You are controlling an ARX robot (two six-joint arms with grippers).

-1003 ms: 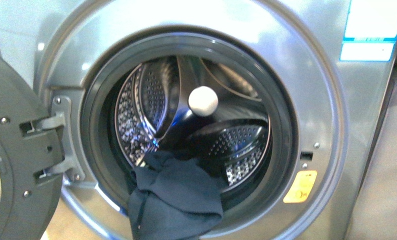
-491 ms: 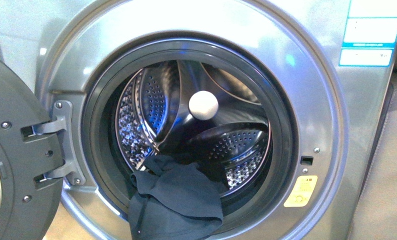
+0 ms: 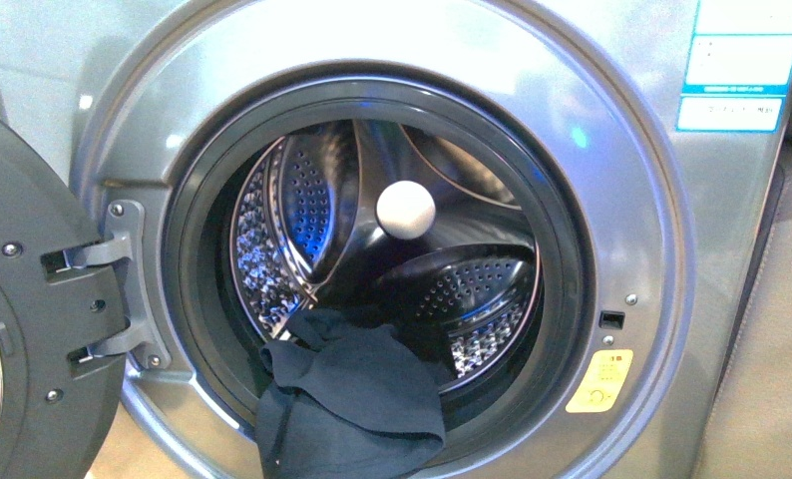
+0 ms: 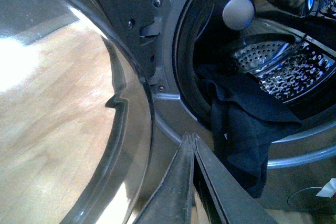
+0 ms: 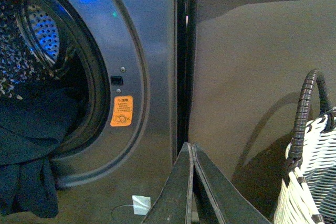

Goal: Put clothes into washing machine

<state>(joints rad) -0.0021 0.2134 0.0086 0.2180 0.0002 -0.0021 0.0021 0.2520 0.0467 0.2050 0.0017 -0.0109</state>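
Note:
The silver-grey washing machine (image 3: 631, 200) fills the front view, its porthole open onto the perforated steel drum (image 3: 472, 299). The dark navy clothes (image 3: 347, 399) lie half in the drum and hang out over the lower rubber rim. They also show in the left wrist view (image 4: 241, 124) and the right wrist view (image 5: 31, 150). My left gripper (image 4: 190, 139) is shut and empty, below the rim and beside the hanging fabric. My right gripper (image 5: 189, 146) is shut and empty, by the machine's right edge. Neither arm shows in the front view.
The dark grey door (image 3: 33, 329) stands swung open at the left on its hinge (image 3: 113, 289). A white ball (image 3: 406, 209) sits at the drum's back. A yellow sticker (image 3: 599, 381) marks the front panel. A woven white basket with a dark handle (image 5: 310, 171) stands right of the machine.
The front view has shifted slightly downward over the last second, then held still. The clothes keep the same drape over the rim.

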